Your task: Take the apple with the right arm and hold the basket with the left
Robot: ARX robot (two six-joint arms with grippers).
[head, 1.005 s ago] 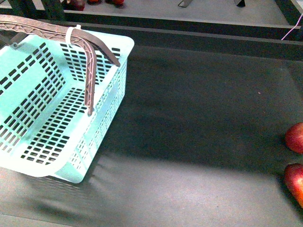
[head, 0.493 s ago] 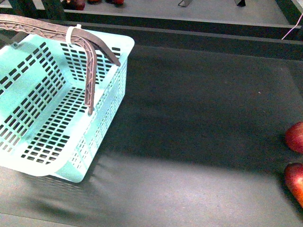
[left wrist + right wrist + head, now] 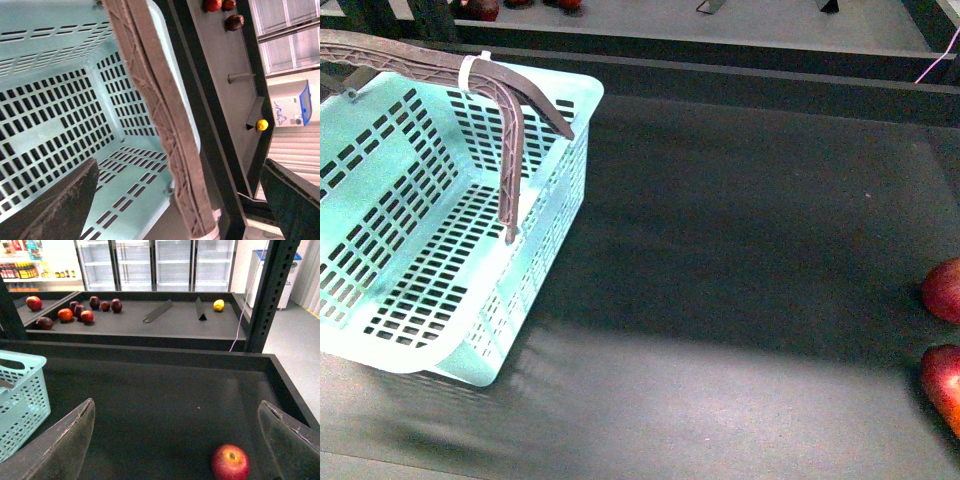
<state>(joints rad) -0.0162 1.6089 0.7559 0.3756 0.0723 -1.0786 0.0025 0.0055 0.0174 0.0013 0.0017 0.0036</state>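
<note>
The left pincer point(image 3: 180, 162) is spread wide over the basket point(image 3: 50, 105), its two dark fingers point(image 3: 60, 205) well apart. The brownish ribbed handles point(image 3: 160, 115) run through the gap between them. Neither finger visibly touches the handles, so the pincer has hold of nothing. Beneath it lies the basket's slotted, pale turquoise inside.

The right pincer point(image 3: 176, 404) also gapes wide, with nothing between its fingers point(image 3: 65, 445). It hangs above the dark table point(image 3: 150, 405). The apple point(image 3: 230, 463), red and glossy, rests on the table beneath the gap, nearer one finger than the other and touching neither. A corner of the basket also shows in this view, well apart from the apple.

In the front view the basket point(image 3: 550, 230) fills the upper left of the frame and stands on the table point(image 3: 740, 250). Its handles point(image 3: 510, 150) are swung up and bound by a white tie point(image 3: 470, 70) near the top left. At the right edge of the frame two red apples are cut off: the upper apple point(image 3: 944, 290) at middle right and the lower apple point(image 3: 942, 388) at lower right. They lie near each other without touching, far from the basket. I cannot tell which of them is the one the right wrist view shows.

Beyond the table a further shelf point(image 3: 165, 322) carries several red fruits point(image 3: 75, 310) and one yellow fruit point(image 3: 218, 305), with glass-door fridges point(image 3: 155, 262) behind it.
</note>
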